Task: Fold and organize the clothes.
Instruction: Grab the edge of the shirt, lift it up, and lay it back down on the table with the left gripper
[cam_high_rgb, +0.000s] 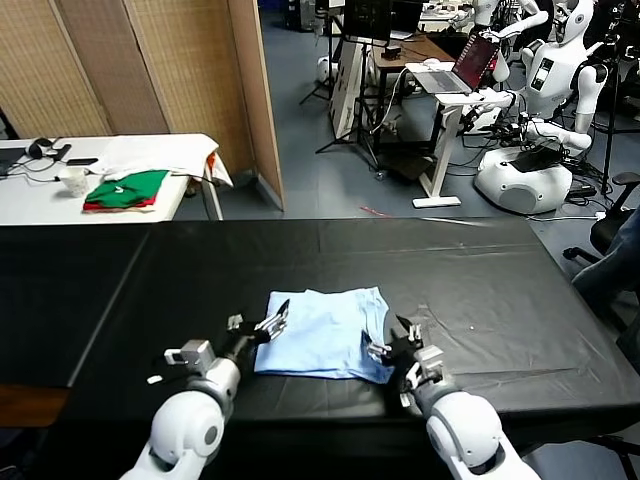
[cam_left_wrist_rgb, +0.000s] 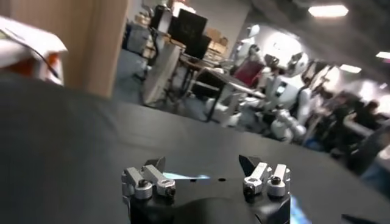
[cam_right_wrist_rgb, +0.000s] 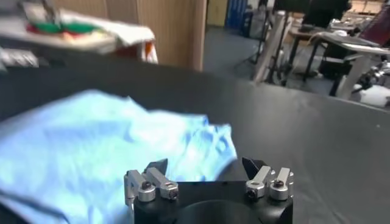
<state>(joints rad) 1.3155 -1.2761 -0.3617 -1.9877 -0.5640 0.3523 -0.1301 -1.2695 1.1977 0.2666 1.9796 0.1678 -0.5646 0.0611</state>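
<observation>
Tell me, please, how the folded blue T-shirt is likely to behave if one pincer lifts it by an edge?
The T-shirt would probably droop and unfold: it lies in soft, rumpled layers. It looks light, so it should lift easily. Pushed across the black table cover, it may bunch rather than slide.

My two forearms are rounded, glossy white-grey shells. The left gripper (cam_high_rgb: 262, 329) and right gripper (cam_high_rgb: 392, 340) are black-bodied, with silver finger brackets, dark screws and black fingertips.
</observation>
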